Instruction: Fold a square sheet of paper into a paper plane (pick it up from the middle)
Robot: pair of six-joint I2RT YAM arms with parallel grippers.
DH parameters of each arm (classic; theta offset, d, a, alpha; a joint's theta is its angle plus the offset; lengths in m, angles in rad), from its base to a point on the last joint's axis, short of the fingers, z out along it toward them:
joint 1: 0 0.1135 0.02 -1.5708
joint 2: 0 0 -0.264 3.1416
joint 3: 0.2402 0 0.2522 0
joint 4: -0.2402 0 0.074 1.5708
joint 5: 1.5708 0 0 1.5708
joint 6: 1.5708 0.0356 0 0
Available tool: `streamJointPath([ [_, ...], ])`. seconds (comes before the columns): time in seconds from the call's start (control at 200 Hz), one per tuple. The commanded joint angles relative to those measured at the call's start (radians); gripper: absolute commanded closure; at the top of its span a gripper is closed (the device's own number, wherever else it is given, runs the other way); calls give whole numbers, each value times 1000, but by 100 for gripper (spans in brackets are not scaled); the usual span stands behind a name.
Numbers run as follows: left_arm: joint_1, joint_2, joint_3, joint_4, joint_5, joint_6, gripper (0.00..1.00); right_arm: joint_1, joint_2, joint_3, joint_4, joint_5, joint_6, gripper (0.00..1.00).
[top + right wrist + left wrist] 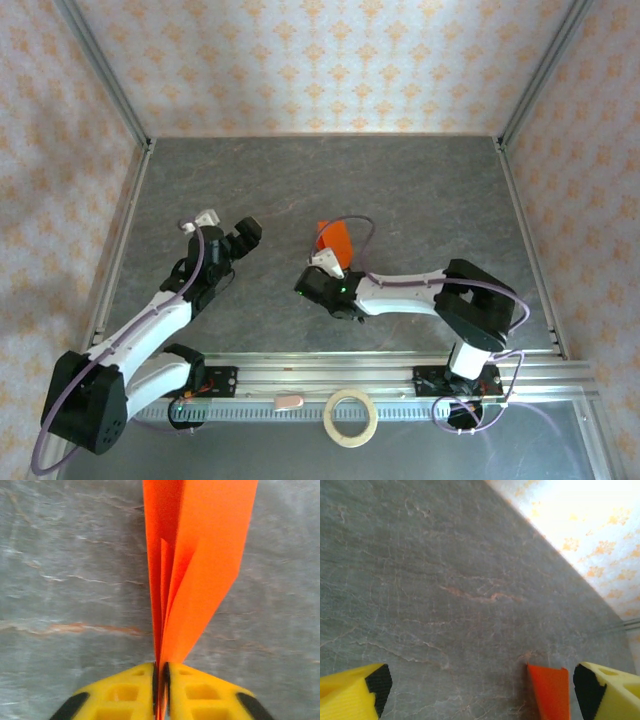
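Grey marbled table (400, 190), pale floral-patterned walls (320, 60), aluminium corner rails (103, 75)

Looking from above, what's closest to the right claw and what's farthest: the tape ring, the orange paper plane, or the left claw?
1. paper plane: pinched in the right claw.
2. left claw: off to its left, open.
3. tape ring: down by the near rail.

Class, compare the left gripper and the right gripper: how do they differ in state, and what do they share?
The left gripper stands wide open; the right gripper is closed. The left gripper holds nothing; the right gripper pinches the paper plane by its fold. Both are yellow and black.
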Motion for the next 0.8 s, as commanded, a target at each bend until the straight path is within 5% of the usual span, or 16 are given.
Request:
streamJointPath([
  [0.0,30,55,66,-59,83,73,1,3,-24,43,55,-127,14,72],
  [0.12,55,115,138,-147,151,134,1,1,-120,14,168,-256,1,58],
  [0.285,63,134,122,-99,230,125,1,-99,-264,-72,306,-379,100,57],
  [0.4,65,147,81,-1,330,68,1,-278,-313,-174,414,-614,245,63],
  [0.5,66,171,60,72,416,31,6,-402,-297,-256,565,-805,351,81],
  [0.791,66,203,51,119,484,-24,22,-457,-66,-221,667,-1038,433,93],
])
